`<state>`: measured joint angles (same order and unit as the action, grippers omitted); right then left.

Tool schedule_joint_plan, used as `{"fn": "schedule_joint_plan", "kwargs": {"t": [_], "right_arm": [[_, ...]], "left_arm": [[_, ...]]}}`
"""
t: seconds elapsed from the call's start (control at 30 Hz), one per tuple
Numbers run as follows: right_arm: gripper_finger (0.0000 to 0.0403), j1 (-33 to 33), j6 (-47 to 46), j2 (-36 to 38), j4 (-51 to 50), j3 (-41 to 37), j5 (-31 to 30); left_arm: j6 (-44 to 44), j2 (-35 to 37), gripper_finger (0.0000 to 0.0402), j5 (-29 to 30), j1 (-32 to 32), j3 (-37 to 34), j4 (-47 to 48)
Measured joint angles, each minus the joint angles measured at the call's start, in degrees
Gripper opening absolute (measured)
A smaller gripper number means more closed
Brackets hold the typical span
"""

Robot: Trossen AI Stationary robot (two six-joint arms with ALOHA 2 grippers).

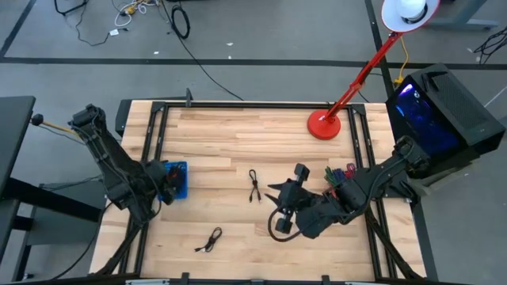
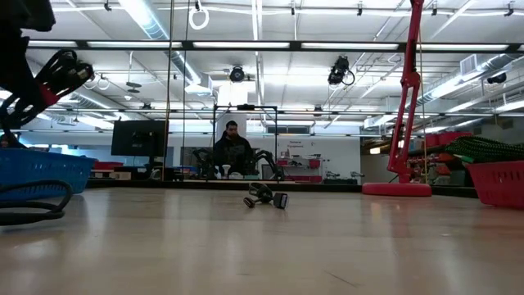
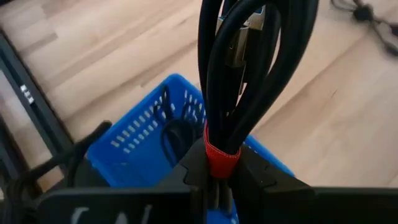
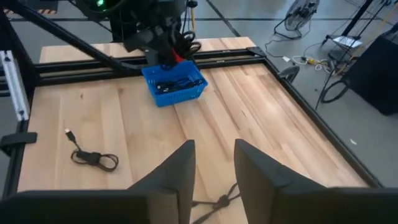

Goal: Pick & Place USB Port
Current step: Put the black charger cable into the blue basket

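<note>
My left gripper [image 1: 166, 186] is over the blue basket [image 1: 179, 180], shut on a bundle of black USB cable [image 3: 249, 62] bound with a red tie. The basket [image 3: 143, 134] holds more black cables. Two loose black cables lie flat on the wood: one near the table's middle [image 1: 253, 187], one toward the near edge [image 1: 210, 240]. My right gripper [image 1: 277, 192] hovers open by the middle cable, which shows below its fingers [image 4: 217, 202]. The other loose cable [image 4: 93, 157] lies apart from it. My left gripper [image 3: 216, 180] pinches the cable bundle between its two fingers at the red tie [image 3: 219, 158] near one end. The loops reach out ahead of the fingers. The fingers slant down over the basket, and the bundle is lifted clear of the table.
A red basket [image 1: 341, 174] with cables sits by the right arm. A red desk lamp stands with its base [image 1: 324, 125] near the far edge. Black frame rails [image 1: 150, 134] run along the table's sides. A person [image 2: 233, 152] sits in the room beyond.
</note>
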<state>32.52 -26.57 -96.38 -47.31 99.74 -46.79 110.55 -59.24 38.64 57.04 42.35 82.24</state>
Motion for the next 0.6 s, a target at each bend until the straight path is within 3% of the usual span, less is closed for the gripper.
{"fn": "schedule_joint_plan", "kwargs": {"t": [0.2,0.37,0.6], "right_arm": [[0.0103,0.13,-0.94,0.0,0.19,0.0,-0.27],[0.0102,0.32,-1.7,0.0,0.24,0.0,0.13],[0.0102,0.96,-2.06,0.0,0.98,0.0,0.22]], "left_arm": [[-0.15,-0.02,0.0044,-1.33,-0.17,0.0,0.23],[-1.7,-0.02,0.0044,-7.39,-1.64,0.0,0.71],[-1.71,-1.12,0.0044,-7.43,-4.52,0.0,0.7]]}}
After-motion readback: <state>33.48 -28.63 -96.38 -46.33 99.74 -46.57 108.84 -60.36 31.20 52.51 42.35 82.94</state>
